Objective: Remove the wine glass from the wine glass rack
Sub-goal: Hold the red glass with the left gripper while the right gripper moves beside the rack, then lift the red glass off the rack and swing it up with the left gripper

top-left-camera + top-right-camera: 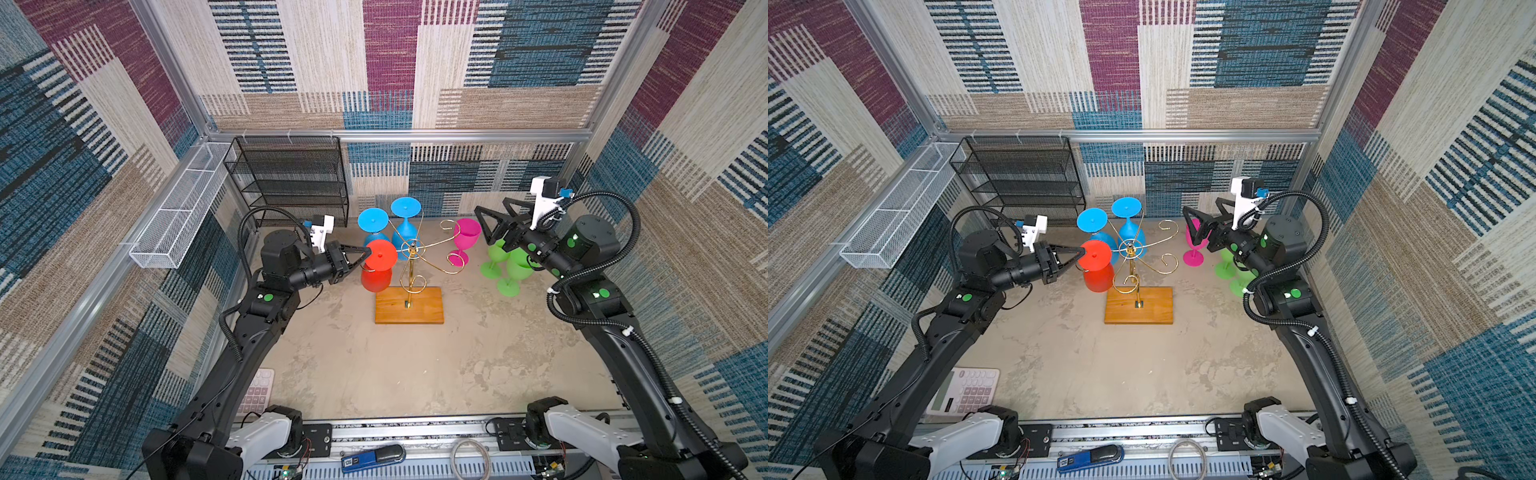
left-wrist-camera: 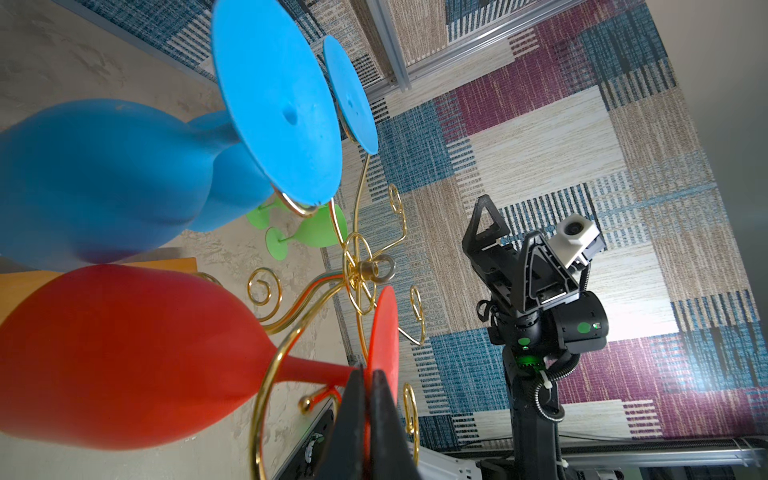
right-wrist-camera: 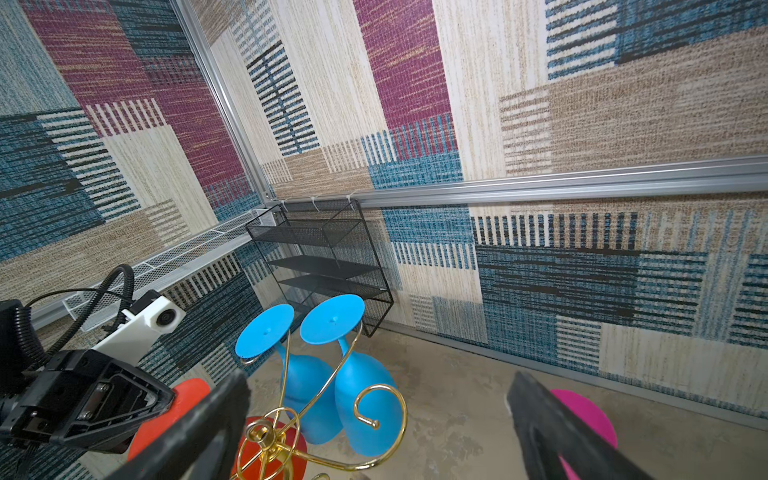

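Left of centre in a top view: red wine glass [image 1: 376,279] hung bowl-down, foot caught over a scroll arm of the wine glass rack [image 1: 409,305]. Pinched at the foot's rim by the left end effector [image 1: 367,252], probably for sliding it outward along the wire. Right of centre, spread wide and empty beside the pink glass [image 1: 465,235]: right end effector [image 1: 483,226], seemingly kept clear.

A black mesh shelf unit [image 1: 291,178] stands against the rear wall. A long white mesh basket [image 1: 174,220] runs along the left wall rail. A pale calculator [image 1: 965,390] lies at the front-left edge of the worktop [image 1: 374,365]. A coiled grey cable [image 1: 1185,457] rests on the front rail.
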